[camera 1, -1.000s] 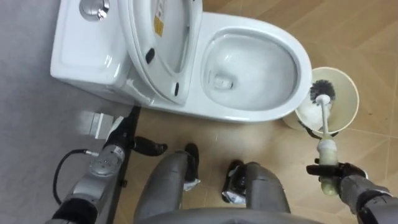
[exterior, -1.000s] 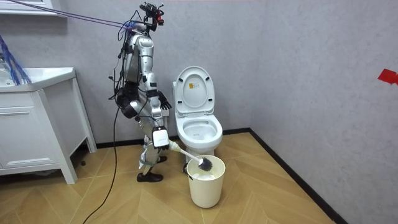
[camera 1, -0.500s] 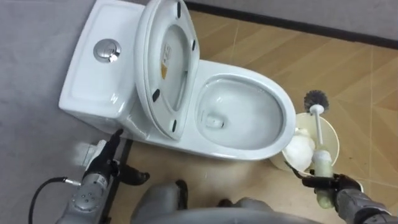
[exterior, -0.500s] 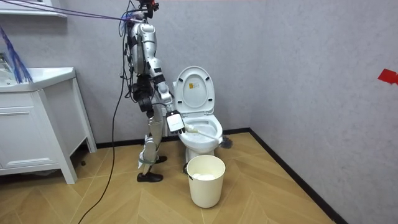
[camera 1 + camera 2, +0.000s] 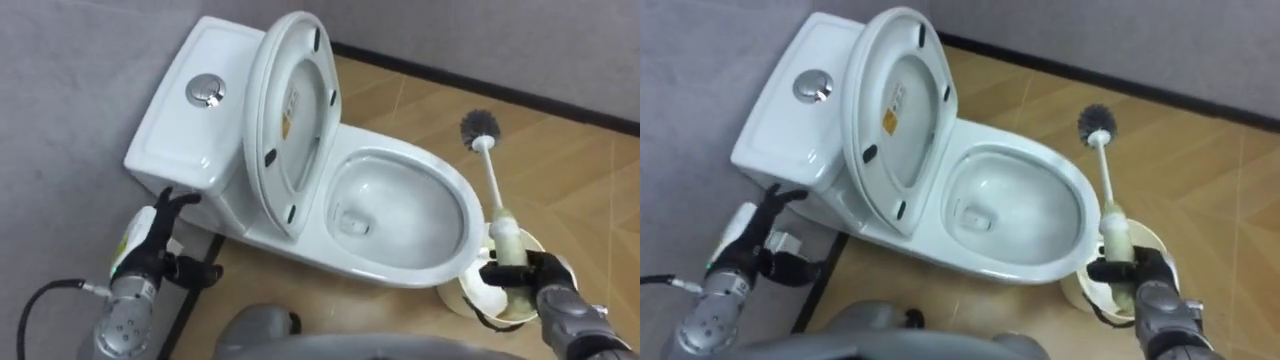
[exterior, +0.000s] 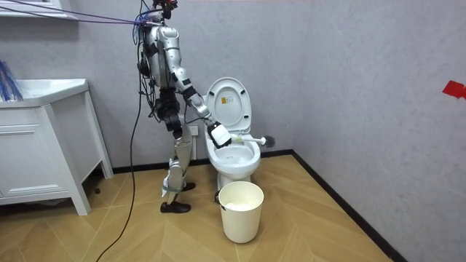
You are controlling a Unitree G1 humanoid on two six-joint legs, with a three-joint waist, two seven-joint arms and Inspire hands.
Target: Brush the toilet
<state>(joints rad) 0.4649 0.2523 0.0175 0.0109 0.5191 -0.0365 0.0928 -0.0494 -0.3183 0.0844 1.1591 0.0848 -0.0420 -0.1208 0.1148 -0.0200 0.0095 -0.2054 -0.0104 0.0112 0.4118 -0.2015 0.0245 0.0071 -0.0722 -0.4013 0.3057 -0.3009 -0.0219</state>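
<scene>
The white toilet (image 5: 447, 187) stands against the grey wall with its lid and seat (image 5: 295, 110) raised and the bowl bare. My right hand (image 5: 537, 276) is shut on the cream grip of the toilet brush (image 5: 490, 172), to the right of the bowl. The white stem points up and away, and the grey bristle head (image 5: 479, 126) hangs over the floor past the rim. In the room view the brush (image 6: 251, 137) is held about level above the bowl's front. My left hand (image 5: 152, 243) hangs open beside the tank (image 5: 190, 130).
A cream bin (image 6: 241, 212) stands on the wooden floor before the toilet, under my right hand (image 5: 1132, 272). A white cabinet with a basin (image 6: 40, 149) stands at the room view's left. I stand upright beside the toilet, close to the wall.
I have straightened up from bending over the bin. The brush came out of the bin and swung up past the bowl's rim. The eye view shifted with me.
</scene>
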